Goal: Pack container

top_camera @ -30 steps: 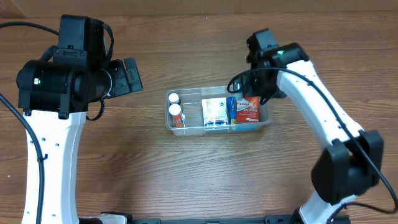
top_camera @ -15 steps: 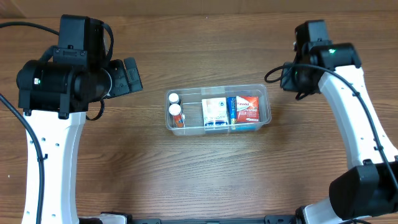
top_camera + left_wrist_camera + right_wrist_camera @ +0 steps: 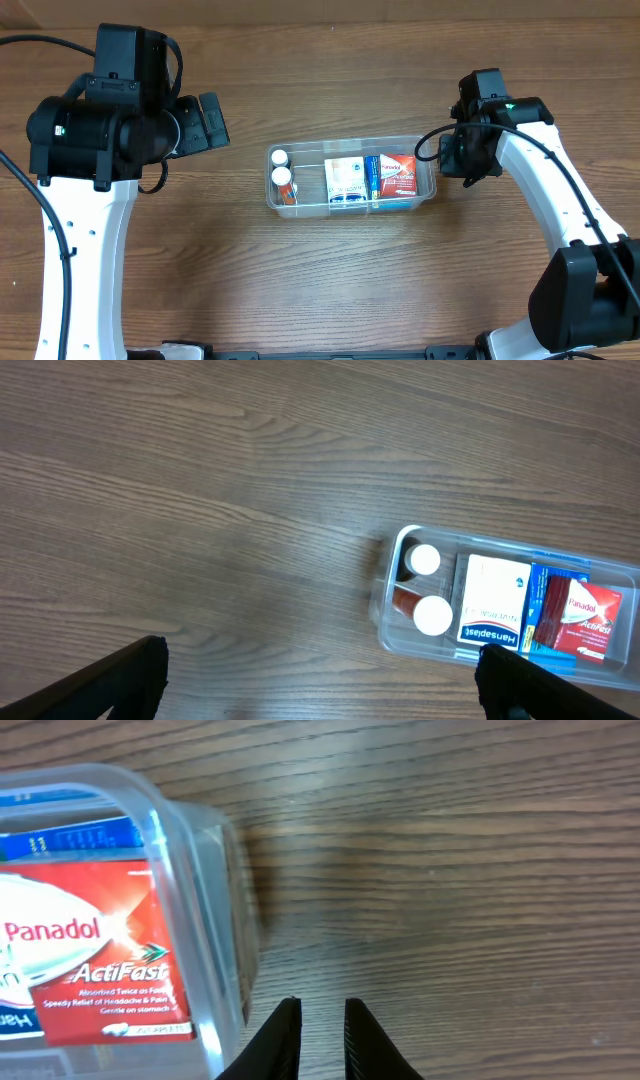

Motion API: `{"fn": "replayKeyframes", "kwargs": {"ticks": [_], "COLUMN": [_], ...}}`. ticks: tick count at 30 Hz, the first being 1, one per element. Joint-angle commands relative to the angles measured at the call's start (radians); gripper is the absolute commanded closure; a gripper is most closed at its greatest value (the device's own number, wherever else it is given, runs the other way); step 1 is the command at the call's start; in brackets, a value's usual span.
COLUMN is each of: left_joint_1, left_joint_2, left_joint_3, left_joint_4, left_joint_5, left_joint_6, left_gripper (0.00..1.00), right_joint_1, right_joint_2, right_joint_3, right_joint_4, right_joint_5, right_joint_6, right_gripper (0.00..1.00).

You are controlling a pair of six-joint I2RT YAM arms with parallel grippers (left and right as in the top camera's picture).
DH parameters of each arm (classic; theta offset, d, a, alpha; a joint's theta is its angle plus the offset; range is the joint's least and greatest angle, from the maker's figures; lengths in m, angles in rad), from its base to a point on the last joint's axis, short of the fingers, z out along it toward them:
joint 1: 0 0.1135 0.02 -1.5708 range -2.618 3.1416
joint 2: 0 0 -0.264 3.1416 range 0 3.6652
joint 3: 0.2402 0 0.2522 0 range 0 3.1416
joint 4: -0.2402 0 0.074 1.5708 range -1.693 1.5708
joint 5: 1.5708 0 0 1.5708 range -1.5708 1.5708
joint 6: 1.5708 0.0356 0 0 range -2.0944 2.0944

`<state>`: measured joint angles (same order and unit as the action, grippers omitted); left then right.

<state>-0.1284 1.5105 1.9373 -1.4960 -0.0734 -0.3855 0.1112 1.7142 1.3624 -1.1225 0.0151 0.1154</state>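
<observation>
Noting your right gripper [image 3: 322, 1032] nearly closed, empty, just beside the container [image 3: 212, 920], off its right short end; long axis runs leftward.

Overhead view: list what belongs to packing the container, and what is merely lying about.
Belongs: container, red Panadol box, white box, blue box, two white-capped bottles.
Lying about: nothing loose visible; only the wooden table beneath.

Red cardboard box [image 3: 85, 955] inside clear plastic rectangular tub [image 3: 195, 890]: red lettering "Panadol" on a white oval, then white "ActiFast" below. Fine print beneath reads "Absorbed Twice as Fast", "Speedy Relief of Headache & Pain", "Gentle on stomach". White cardboard box with blue band [image 3: 493, 600]: "Hansaplast" on the band.
</observation>
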Motion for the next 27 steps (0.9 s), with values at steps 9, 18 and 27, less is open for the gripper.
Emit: {"fn": "replayKeyframes", "kwargs": {"ticks": [9,18,27], "left_joint_1": [0.005,0.005,0.005], "left_joint_2": [0.006,0.006,0.006], "left_joint_3": [0.008,0.008,0.008], "left_joint_4": [0.001,0.001,0.001], "left_joint_5": [-0.016,-0.016,-0.016], "left_joint_6": [0.019,0.019,0.020], "left_gripper": [0.00,0.00,0.00], "right_joint_1": [-0.002,-0.002,-0.002], "right_joint_2": [0.005,0.022,0.069], "right_joint_3": [-0.018,-0.035,-0.035], "right_joint_4": [0.014,0.019,0.027], "right_joint_5": [-0.030,-0.045,-0.100], "right_joint_6": [-0.019,-0.019,-0.046], "right_gripper": [0.83,0.83,0.83]}}
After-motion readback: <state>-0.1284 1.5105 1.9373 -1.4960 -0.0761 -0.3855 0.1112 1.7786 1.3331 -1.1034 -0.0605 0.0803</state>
